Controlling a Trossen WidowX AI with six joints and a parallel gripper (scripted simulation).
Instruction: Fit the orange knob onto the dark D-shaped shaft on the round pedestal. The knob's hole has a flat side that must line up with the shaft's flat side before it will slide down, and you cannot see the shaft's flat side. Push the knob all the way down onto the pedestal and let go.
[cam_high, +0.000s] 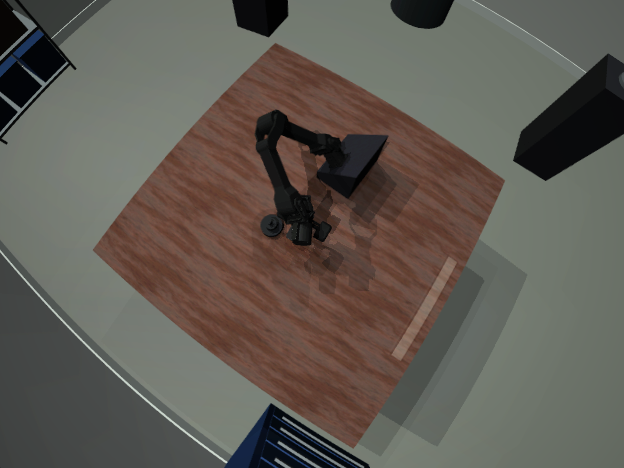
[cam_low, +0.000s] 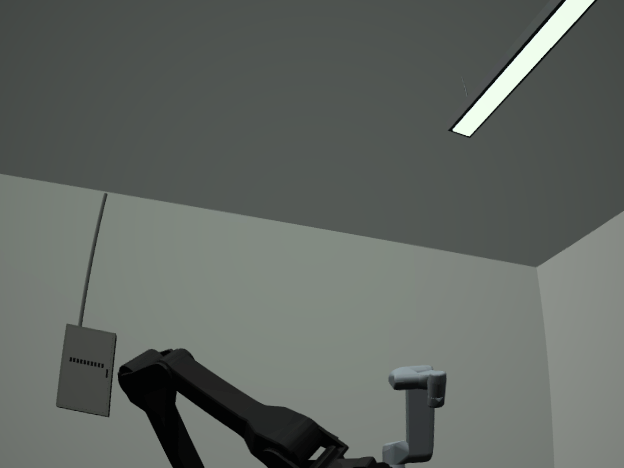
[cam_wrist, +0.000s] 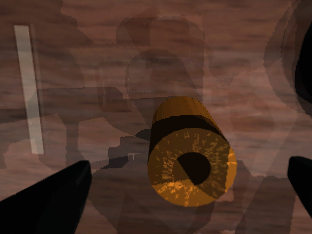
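Note:
The orange knob (cam_wrist: 172, 187) stands upright on the table in the wrist view, hole upward. Its D-shaped hole appears to have its flat side toward the lower left. The knob is hidden in the top view. My gripper (cam_wrist: 187, 167) is open above the knob, one finger to each side in the view, with nothing held. The dark round pedestal (cam_high: 265, 231) (cam_wrist: 306, 75) stands just left of the gripper end of the arm in the top view, its small shaft (cam_high: 272, 221) upright. Only its edge shows at the right of the wrist view.
A pale strip (cam_high: 424, 308) (cam_wrist: 28, 90) lies on the wooden table (cam_high: 201, 282). The arm's dark wedge-shaped base (cam_high: 360, 153) stands on the table behind the gripper. The exterior view shows mostly wall, ceiling and the upper arm (cam_low: 216, 392), without knob or pedestal.

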